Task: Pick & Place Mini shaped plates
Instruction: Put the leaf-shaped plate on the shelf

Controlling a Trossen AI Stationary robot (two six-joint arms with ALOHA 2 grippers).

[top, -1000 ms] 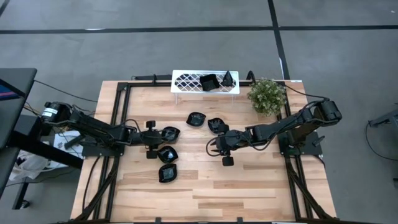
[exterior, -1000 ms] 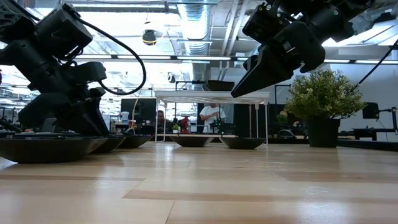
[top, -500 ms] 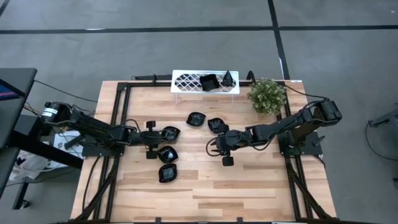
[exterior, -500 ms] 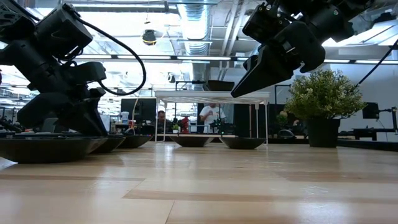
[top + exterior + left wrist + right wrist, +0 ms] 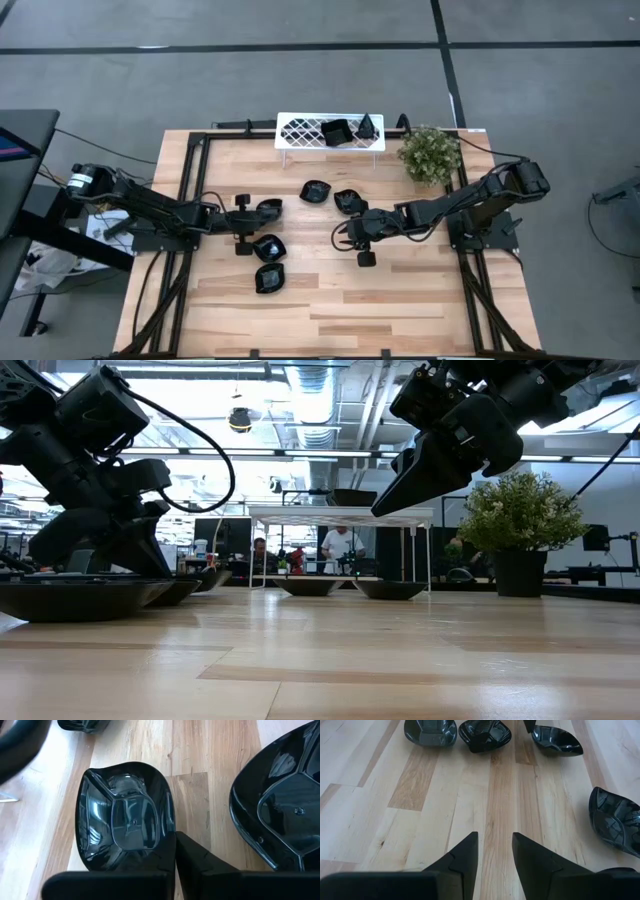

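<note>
Left wrist view: the left end effector (image 5: pixel 172 851) is closed on the rim of a plate (image 5: pixel 125 820) left of the table's middle; lift slowly, keeping it level.

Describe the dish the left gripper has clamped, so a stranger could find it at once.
On the wooden table, follow the left arm to the left gripper. The black dish pinched by its rim there is the one; the other loose dishes lie untouched.

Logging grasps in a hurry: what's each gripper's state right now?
Left gripper: shut on a mini plate.
Right gripper: open, holding nothing, above bare table.
</note>
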